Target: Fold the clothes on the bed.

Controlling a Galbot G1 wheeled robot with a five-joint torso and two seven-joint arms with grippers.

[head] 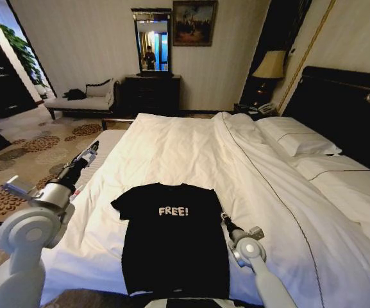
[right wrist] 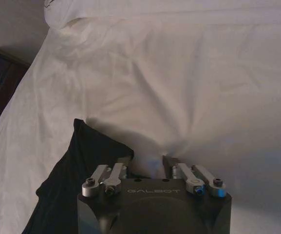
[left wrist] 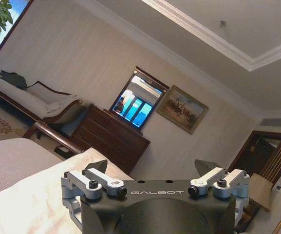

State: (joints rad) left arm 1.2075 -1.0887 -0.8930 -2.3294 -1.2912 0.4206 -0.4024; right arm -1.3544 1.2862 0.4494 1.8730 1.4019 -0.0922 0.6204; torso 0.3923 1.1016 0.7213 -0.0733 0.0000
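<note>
Lying flat and unfolded, T-shirt on bed sits just left of your right tool, fingers closing, low at sleeve edge. Left tool spread, raised well clear. No fold made; all folding left.

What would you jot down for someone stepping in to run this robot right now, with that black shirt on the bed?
Left gripper: open, raised over the bed's left edge, holding nothing.
Right gripper: closing, low at the T-shirt's right sleeve, one finger at the sleeve edge; nothing gripped yet.
T-shirt: flat, face up, lettering visible, near the bed's front edge.
Done: shirt lies spread out.
Left: every fold.
</note>
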